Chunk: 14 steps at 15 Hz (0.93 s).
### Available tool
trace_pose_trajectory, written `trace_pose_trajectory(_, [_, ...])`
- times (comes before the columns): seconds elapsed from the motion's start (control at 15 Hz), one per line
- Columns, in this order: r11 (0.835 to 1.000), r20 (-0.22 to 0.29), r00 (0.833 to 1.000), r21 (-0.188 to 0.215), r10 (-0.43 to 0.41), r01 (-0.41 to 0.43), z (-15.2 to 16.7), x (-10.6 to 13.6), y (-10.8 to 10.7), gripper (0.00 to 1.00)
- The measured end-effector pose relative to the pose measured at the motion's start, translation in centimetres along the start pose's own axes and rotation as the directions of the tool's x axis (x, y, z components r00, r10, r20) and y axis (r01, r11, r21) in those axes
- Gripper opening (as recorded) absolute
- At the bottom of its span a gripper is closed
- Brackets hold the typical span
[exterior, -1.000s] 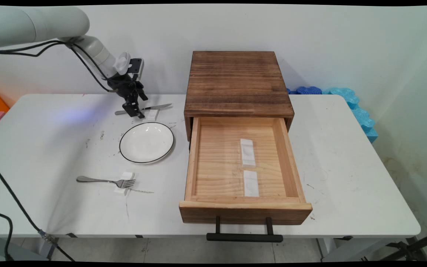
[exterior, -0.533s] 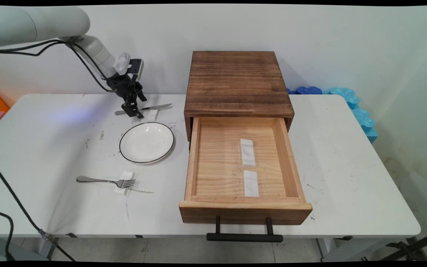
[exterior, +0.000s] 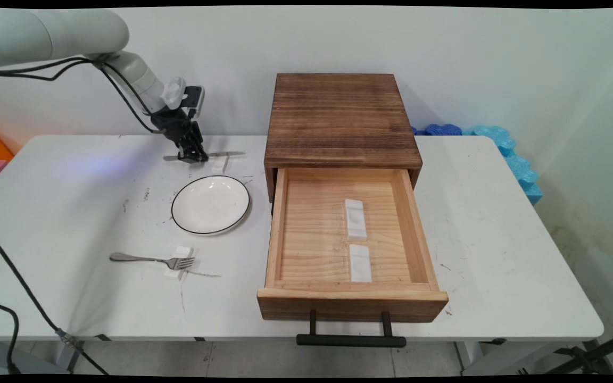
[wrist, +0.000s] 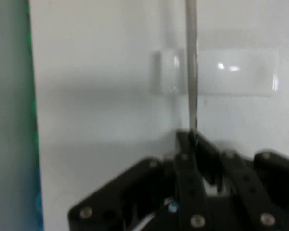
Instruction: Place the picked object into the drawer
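1. The claw (exterior: 193, 157) sits low at the far left part of the table (exterior: 498, 239), its fingers pinched onto the handle of a knife (exterior: 221, 155); in the hand view the fingers (wrist: 190, 154) meet around the thin metal handle (wrist: 191, 72).
2. The knife lies roughly level, its blade reaching toward 3 o'clock from the claw, over a small white block (exterior: 218, 164) just beside the claw. I cannot tell whether the blade touches the block.
3. At 5 o'clock from the claw, near it, stands a white plate (exterior: 210, 204) with a dark rim; nothing lies on it.
4. At 7 o'clock from the plate, a fork (exterior: 152, 260) lies with its tines resting on another small white block (exterior: 179, 262).
5. At 3 o'clock from the plate, a dark wooden cabinet (exterior: 341, 119) has its light wooden drawer (exterior: 280, 229) pulled open toward the near edge, with a black handle (exterior: 351, 339) in front.
6. In the drawer lie two white blocks (exterior: 356, 218), one behind the other near the middle, apart from each other.
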Motion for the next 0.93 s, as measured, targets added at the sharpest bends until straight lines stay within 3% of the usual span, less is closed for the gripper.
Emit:
trace_pose_trajectory(0.53, [1.000,0.011,1.000,-0.002,0.001,-0.001,-0.1,0.0,0.5,0.00])
trace_pose_trajectory(0.93, [1.000,0.006,1.000,0.027,-0.014,0.014,-1.5,0.2,1.0,0.00])
